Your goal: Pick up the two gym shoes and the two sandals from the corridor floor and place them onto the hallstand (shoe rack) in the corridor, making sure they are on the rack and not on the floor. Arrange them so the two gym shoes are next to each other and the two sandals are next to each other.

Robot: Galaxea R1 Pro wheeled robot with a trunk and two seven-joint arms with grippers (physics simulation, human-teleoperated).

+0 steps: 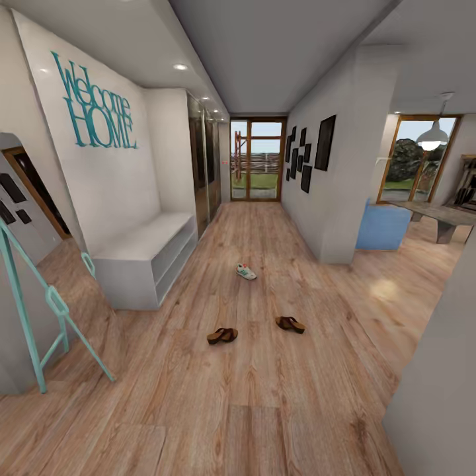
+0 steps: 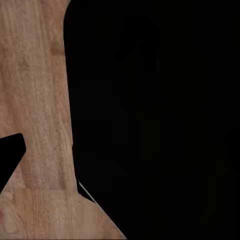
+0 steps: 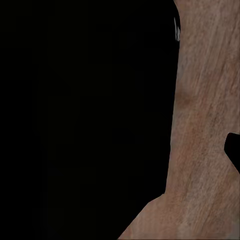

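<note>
One white gym shoe (image 1: 246,271) with green stripes lies on the wood-plank corridor floor (image 1: 264,410), mid-corridor. The second gym shoe is out of view. Closer to me, two dark brown sandals lie apart on the floor: one on the left (image 1: 222,335), one on the right (image 1: 290,324). The hallstand with stepped upper shelves is out of view. In each wrist view a large black body part covers much of the picture over bare floor (image 2: 35,100) (image 3: 210,100). A small dark wedge (image 2: 9,157) (image 3: 234,150) at the edge could be a finger, so the jaws' state is unclear.
A plain low white bench (image 1: 142,254) with two open shelves stands against the left wall under teal "Welcome HOME" lettering. A teal-legged stand (image 1: 56,307) is at near left. A wall corner (image 1: 344,225) juts in at right, and glass doors (image 1: 256,160) close the corridor's far end.
</note>
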